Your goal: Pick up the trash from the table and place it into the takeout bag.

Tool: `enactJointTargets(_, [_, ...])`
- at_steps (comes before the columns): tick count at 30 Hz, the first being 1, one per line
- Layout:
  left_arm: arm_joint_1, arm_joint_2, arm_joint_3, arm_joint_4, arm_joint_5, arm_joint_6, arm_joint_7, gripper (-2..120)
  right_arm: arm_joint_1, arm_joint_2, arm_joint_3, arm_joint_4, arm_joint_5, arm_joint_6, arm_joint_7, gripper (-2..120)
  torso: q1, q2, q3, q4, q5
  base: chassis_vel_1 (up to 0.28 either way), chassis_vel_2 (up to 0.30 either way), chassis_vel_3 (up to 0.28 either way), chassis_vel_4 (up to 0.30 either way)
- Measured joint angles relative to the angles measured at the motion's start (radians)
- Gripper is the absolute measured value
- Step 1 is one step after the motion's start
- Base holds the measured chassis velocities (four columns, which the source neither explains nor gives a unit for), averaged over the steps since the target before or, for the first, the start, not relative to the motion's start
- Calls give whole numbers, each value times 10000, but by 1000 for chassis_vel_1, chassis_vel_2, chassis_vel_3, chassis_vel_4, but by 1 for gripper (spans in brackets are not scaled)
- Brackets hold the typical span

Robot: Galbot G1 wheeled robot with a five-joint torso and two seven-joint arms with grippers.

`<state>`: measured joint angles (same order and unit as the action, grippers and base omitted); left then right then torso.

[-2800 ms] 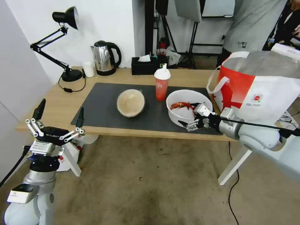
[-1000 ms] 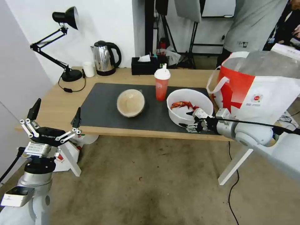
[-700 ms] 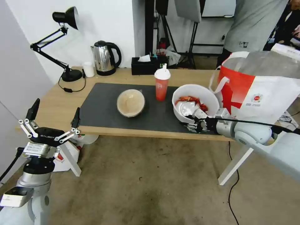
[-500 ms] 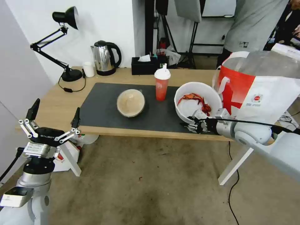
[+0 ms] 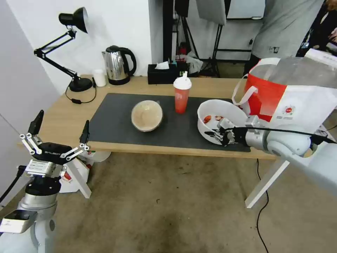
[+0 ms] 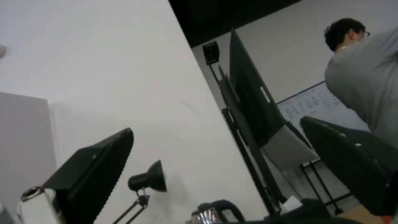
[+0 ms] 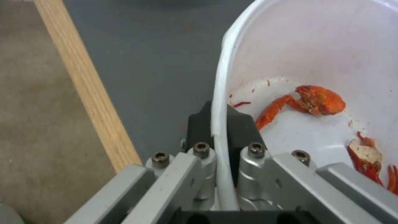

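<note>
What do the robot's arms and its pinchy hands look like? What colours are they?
The arms are smooth, rounded, silvery-white tubes. The left gripper has a black body with small lettering, silver linkage bars and long black fingers with ridged pads, and a black cable hangs by its wrist. The right gripper is grey metal with round bolts and black fingers; a thin black cable runs along that arm.

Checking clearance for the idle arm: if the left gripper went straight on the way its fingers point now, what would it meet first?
The left gripper is open above the table's near left corner, fingers pointing up and slightly toward the wall. Its wrist view shows bare wall, a lamp, the kettle top, stands and a person, none of them close, so the way looks free, though depth is unclear.
</note>
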<state>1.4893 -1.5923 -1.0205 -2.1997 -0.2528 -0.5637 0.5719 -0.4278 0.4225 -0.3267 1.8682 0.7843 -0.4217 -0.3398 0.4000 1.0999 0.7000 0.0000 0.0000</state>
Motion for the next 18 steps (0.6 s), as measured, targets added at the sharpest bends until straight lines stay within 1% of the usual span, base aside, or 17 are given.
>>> enactJointTargets(5, [-3, 0, 20, 0, 44, 6, 10, 100, 330, -148, 9, 37, 237, -30, -112, 0, 0, 0, 0, 0, 0, 0, 0, 0, 0])
enactJointTargets(13, [3, 0, 34, -13, 83, 10, 17, 100, 460, -330, 72, 192, 285, -59, -240, 0, 0, 1, 0, 0, 0, 0, 0, 0, 0])
enactJointTargets(18, [-23, -4, 94, 32, 145, 11, 23, 100, 472, -308, 169, 326, 354, -60, -357, 0, 0, 2, 0, 0, 0, 0, 0, 0, 0])
